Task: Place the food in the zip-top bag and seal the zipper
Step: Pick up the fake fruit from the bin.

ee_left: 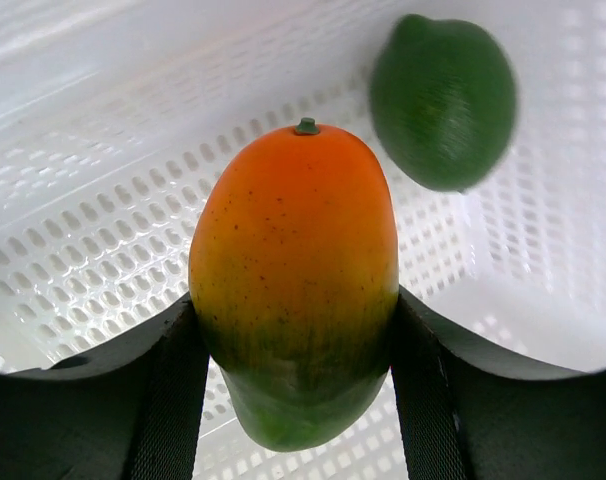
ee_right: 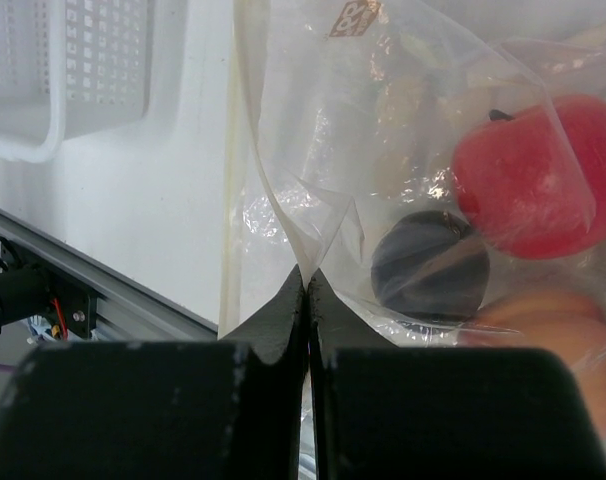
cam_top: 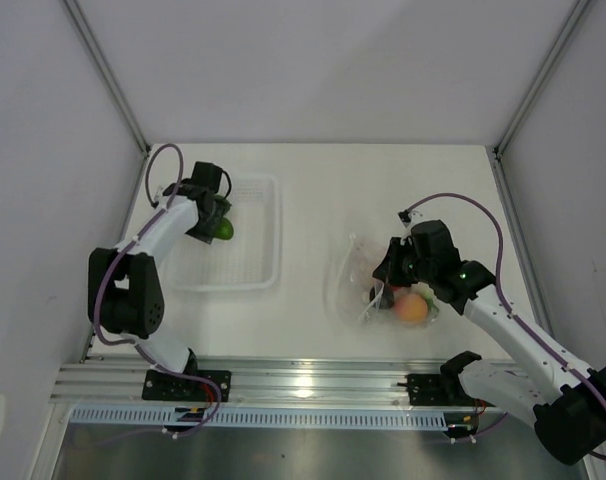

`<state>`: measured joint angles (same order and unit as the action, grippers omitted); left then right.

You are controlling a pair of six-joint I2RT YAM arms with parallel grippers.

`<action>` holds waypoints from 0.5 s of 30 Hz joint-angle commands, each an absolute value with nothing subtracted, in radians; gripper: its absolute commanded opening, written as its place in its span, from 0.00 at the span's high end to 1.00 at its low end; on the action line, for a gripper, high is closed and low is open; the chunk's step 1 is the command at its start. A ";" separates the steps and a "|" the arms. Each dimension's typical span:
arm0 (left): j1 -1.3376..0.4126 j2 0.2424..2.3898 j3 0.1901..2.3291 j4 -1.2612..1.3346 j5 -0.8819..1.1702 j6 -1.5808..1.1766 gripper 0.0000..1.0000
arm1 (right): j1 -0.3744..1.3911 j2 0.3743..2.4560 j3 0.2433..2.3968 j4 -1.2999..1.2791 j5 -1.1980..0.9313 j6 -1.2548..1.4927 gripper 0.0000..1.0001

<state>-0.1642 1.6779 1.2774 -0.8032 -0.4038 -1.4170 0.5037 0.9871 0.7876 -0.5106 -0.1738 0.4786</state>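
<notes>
My left claw (ee_left: 295,340) is pinching the mango (ee_left: 295,270), one finger pressed on each flank, stem end pointing away from me. It hangs just above the floor of the white perforated tray (ee_left: 103,200). Beyond the claw and off to its right, the green fruit (ee_left: 443,100) lies in the tray, apart from the mango.

My right claw (ee_right: 306,285) is pressed together on a fold of the clear bag (ee_right: 313,130), which lies on the bench (cam_top: 313,200), well apart from the tray. Inside the bag, ahead of this claw and to its right, sit the red fruit (ee_right: 523,180), the dark brown one (ee_right: 430,265) and, nearest to me, the peach (ee_right: 553,335). I cannot tell where the zipper runs.
</notes>
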 commanded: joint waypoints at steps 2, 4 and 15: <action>-0.205 1.519 1.197 -0.625 -0.379 -1.214 0.99 | 0.515 0.988 0.816 -0.492 -0.161 0.497 1.00; -0.236 1.425 1.105 -0.521 -0.344 -1.096 0.99 | 0.520 0.991 0.822 -0.491 -0.160 0.497 1.00; -0.342 1.252 0.782 0.431 0.498 -0.758 0.99 | 0.541 1.014 0.830 -0.474 -0.158 0.509 1.00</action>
